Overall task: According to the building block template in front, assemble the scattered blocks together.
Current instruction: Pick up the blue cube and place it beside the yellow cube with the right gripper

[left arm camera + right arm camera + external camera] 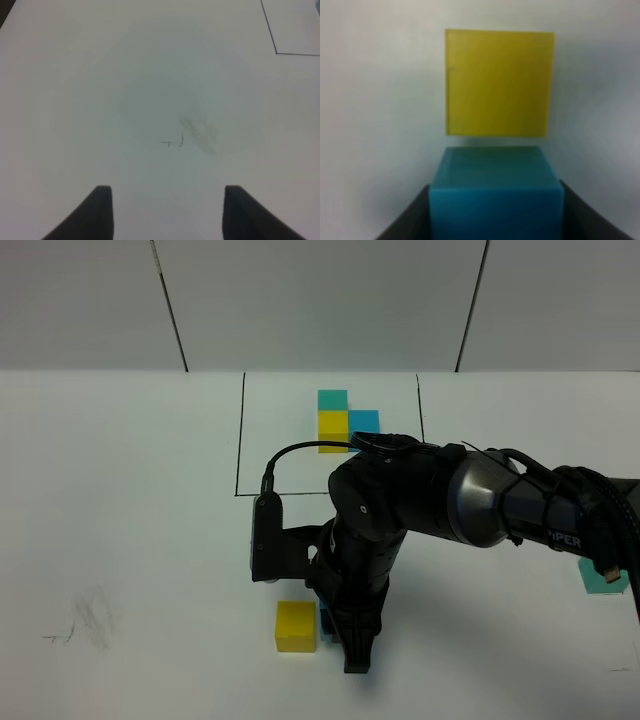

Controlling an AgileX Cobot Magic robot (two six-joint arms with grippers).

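The building block template (334, 426) lies at the back, a teal, a yellow and a blue cube inside a black-line rectangle. Of the scattered blocks, the yellow block (296, 626) rests near the front edge. My right gripper (345, 640) reaches across the middle and is shut on the blue block (326, 627), right beside the yellow one. In the right wrist view the blue block (495, 192) sits between the fingers (407, 220), just short of the yellow block (499, 82). The teal block (601, 579) peeks out behind the right arm. My left gripper (167, 212) hovers over bare table, fingers apart, holding nothing.
Grey scuff marks (85, 625) mark the table at the front left, and the left wrist view shows the scuff marks (197, 131) too. A corner of the black rectangle line (276, 52) shows in the left wrist view. A panelled wall (320, 300) closes the back.
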